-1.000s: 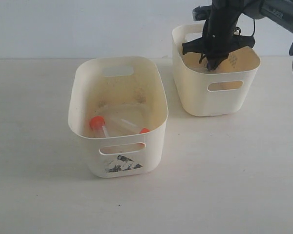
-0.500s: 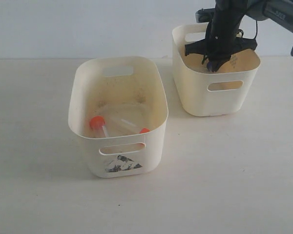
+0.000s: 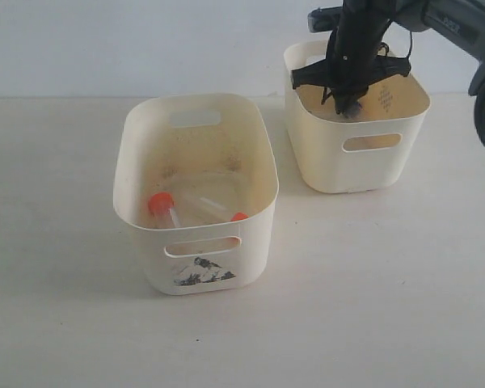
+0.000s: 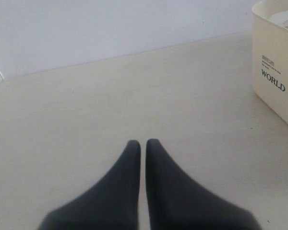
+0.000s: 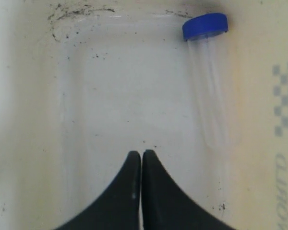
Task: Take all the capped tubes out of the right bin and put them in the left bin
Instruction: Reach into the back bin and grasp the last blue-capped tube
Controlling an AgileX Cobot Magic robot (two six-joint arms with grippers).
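Bins, two in all, stand on a pale table (image 3: 388, 283) with a strip of bare top between them. The left bin (image 3: 145, 250) is nearer the camera and the right bin (image 3: 323, 162) sits farther back, near the wall.

You have three tubes to count. Two orange-capped tubes (image 3: 168, 209) lie on the left bin's floor, toward its near wall. One blue-capped tube (image 5: 209, 91) lies in the right bin, flat along a side wall, with its cap close to a corner.

Your right gripper (image 3: 345, 105) reaches down past the right bin's rim. In the wrist view, the right gripper (image 5: 141, 153) has its fingers pressed together and holds nothing. It hangs over bare floor beside the blue-capped tube, not touching it. The floor between that tube and the opposite wall is bare.

Your left gripper (image 4: 143, 142) hangs over bare table, its fingers almost together with only a thin slit between them, and it is empty. Wide bare table lies ahead of it.
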